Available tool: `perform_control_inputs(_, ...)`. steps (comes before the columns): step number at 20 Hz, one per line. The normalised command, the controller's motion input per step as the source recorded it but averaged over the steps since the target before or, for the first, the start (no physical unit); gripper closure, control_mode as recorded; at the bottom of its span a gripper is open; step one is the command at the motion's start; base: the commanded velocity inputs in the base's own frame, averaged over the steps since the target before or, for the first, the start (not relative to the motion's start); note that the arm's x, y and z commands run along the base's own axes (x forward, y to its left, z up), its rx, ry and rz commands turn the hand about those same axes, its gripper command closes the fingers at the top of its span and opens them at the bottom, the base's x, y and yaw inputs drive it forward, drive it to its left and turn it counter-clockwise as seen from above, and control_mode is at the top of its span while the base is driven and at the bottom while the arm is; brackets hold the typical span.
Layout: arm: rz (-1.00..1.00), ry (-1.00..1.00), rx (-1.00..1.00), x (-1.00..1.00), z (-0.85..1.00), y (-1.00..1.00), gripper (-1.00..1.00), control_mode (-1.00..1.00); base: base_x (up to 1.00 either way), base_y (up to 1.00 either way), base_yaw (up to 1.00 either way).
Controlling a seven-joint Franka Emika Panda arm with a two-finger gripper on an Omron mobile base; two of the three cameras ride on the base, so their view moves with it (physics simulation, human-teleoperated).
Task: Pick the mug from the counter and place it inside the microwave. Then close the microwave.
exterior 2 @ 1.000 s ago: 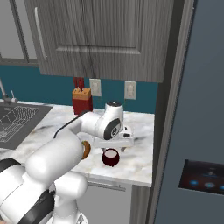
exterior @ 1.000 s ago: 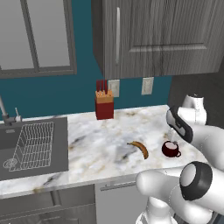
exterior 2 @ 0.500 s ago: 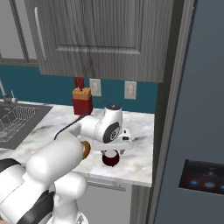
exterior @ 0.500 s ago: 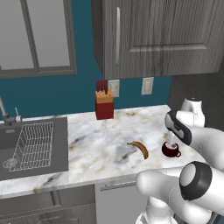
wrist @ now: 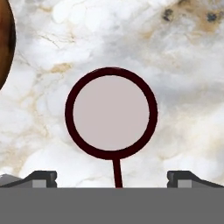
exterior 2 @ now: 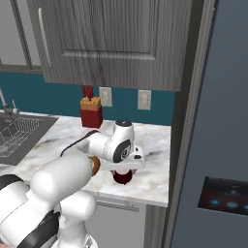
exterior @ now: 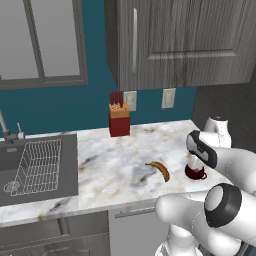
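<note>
With its fingers spread wide and nothing held, the hand [wrist: 112, 177] hangs straight over the mug [wrist: 111, 113] on the bench [wrist: 183, 78]. It should descend so its fingers can grip either side of the handle pointing toward the hand.

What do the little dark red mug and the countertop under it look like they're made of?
The small dark red mug looks like glazed ceramic: even maroon rim, smooth pale interior; the rendering leaves that uncertain. The white countertop looks like polished marble, judging by its grey and brown veining, though it may be an imitation.
</note>
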Motion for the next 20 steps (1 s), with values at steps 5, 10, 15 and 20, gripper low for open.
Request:
perform_control_inputs(5, 0.00, 0.00, 0.00, 0.00, -0.18, -0.01, -1.00, -1.00, 0.00, 0.00, 0.00)
perform_control_inputs(10, 0.00, 0.00, 0.00, 0.00, -0.13, -0.09, -1.00, -1.00, 0.00, 0.00, 0.00)
perform_control_inputs(15, 0.00, 0.00, 0.00, 0.00, -0.03, -0.09, -1.00, -1.00, 0.00, 0.00, 0.00)
perform_control_inputs(20, 0.00, 0.00, 0.00, 0.00, 0.00, -0.07, -1.00, -1.00, 0.00, 0.00, 0.00)
